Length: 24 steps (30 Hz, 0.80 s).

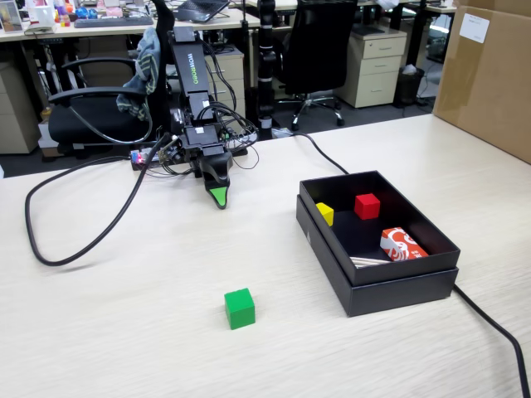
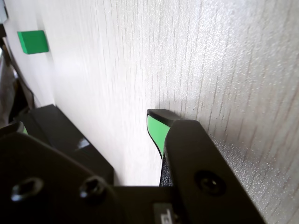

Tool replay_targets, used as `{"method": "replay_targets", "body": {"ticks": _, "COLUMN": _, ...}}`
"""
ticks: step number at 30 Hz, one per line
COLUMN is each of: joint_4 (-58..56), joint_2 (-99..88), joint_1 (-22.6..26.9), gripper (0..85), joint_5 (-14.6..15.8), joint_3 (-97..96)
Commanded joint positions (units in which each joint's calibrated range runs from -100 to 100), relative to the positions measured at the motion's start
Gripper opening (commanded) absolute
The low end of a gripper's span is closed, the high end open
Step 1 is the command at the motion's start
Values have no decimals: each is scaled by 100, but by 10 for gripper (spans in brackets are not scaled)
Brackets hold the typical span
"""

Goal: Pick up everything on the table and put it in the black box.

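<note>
The small green cube [image 1: 239,308] sits alone on the pale wood-grain table [image 1: 124,332], toward the front in the fixed view. In the wrist view the green cube [image 2: 32,42] lies far off at the upper left. My gripper [image 1: 218,199] points down at the table near the arm's base, well behind the cube and left of the black box [image 1: 398,294]. The wrist view shows the gripper [image 2: 88,127] open and empty, its green-padded fingertips [image 2: 156,128] apart, with bare table and a corner of the black box [image 2: 70,140] between them.
Inside the box lie a red cube [image 1: 367,206], a yellow cube [image 1: 324,213] and a red-and-white packet [image 1: 402,245]. A thick black cable [image 1: 75,240] loops on the table's left; another cable [image 1: 489,319] runs off right. A brown carton [image 1: 489,79] stands at the back right.
</note>
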Motion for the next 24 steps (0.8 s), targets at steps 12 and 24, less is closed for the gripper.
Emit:
{"method": "replay_targets", "body": {"ticks": 12, "joint_4": -79, "joint_2": 1, "joint_1": -5, "gripper": 500, "joint_5": 5, "joint_3": -111}}
{"method": "replay_targets", "body": {"ticks": 24, "joint_4": -79, "joint_2": 12, "joint_1": -5, "gripper": 497, "joint_5": 5, "joint_3": -66}}
